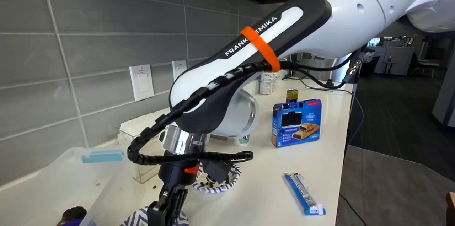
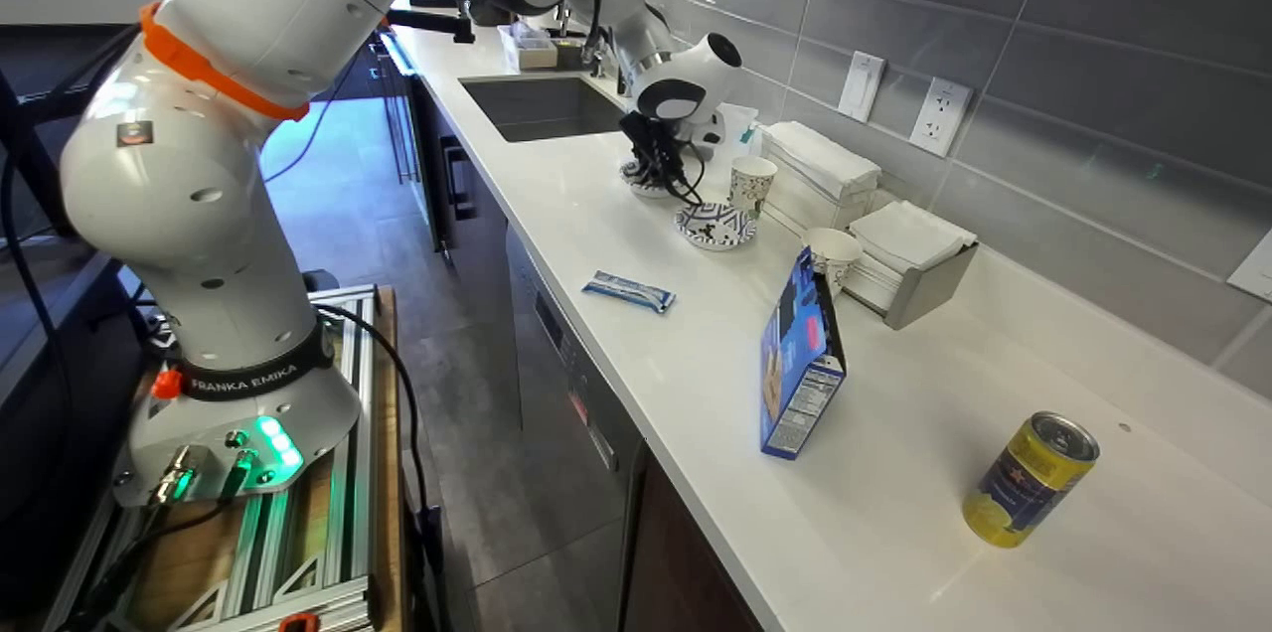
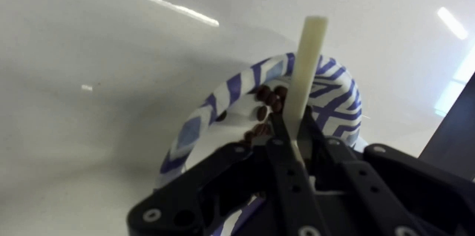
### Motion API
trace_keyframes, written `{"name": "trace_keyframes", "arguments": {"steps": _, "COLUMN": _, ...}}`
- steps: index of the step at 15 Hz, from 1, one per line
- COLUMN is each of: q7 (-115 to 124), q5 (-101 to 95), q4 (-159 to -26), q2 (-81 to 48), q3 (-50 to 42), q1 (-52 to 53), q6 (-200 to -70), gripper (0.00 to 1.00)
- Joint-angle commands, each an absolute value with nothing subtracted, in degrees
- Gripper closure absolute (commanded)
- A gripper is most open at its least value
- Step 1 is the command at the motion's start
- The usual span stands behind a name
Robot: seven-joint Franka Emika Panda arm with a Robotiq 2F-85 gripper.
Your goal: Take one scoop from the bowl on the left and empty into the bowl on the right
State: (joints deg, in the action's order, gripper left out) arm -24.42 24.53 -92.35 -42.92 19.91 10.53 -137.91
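My gripper (image 3: 291, 119) is shut on a pale flat stick (image 3: 306, 65), like a scoop's handle, which juts out past the fingertips; its lower end is hidden by the jaws. Beneath lies the left bowl (image 3: 232, 89), white with a purple pattern, holding several dark brown beans (image 3: 262, 112). That same bowl (image 1: 135, 219) is cut off by the lower edge of an exterior view, with the fingers above it. The right bowl (image 2: 715, 227), similarly patterned, stands apart on the counter and has dark pieces inside.
A translucent bin (image 1: 71, 169) sits by the wall beside the left bowl. Paper cups (image 2: 752, 183) and napkin holders (image 2: 820, 160) line the wall. On the counter are a wrapped bar (image 1: 302, 194), a blue snack box (image 1: 296, 124) and a can (image 2: 1029, 483). A sink (image 2: 542, 105) lies beyond.
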Motion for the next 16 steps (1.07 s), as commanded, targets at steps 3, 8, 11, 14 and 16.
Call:
{"name": "trace_keyframes", "arguments": {"steps": 3, "q7": -23.0, "q5": 18.5, "q4": -92.8, "q2": -43.1, "q3": 19.7, "q1": 11.1, "q6": -140.3, "gripper": 0.97}}
{"name": "trace_keyframes", "arguments": {"steps": 8, "q7": -17.6, "q5": 15.1, "q4": -93.5, "q2": -41.9, "q3": 17.8, "q1": 12.1, "q6": -139.9, "gripper": 0.97}}
{"name": "trace_keyframes", "arguments": {"steps": 11, "q7": -13.4, "q5": 13.2, "q4": -93.9, "q2": -41.1, "q3": 16.2, "q1": 13.1, "q6": -140.0, "gripper": 0.97}}
{"name": "trace_keyframes", "arguments": {"steps": 14, "q7": -10.1, "q5": 12.5, "q4": -94.4, "q2": -40.1, "q3": 15.7, "q1": 13.6, "q6": -139.8, "gripper": 0.97}}
{"name": "trace_keyframes", "arguments": {"steps": 16, "q7": -8.5, "q5": 12.9, "q4": -94.8, "q2": -39.5, "q3": 15.9, "q1": 13.5, "q6": -139.6, "gripper": 0.97}}
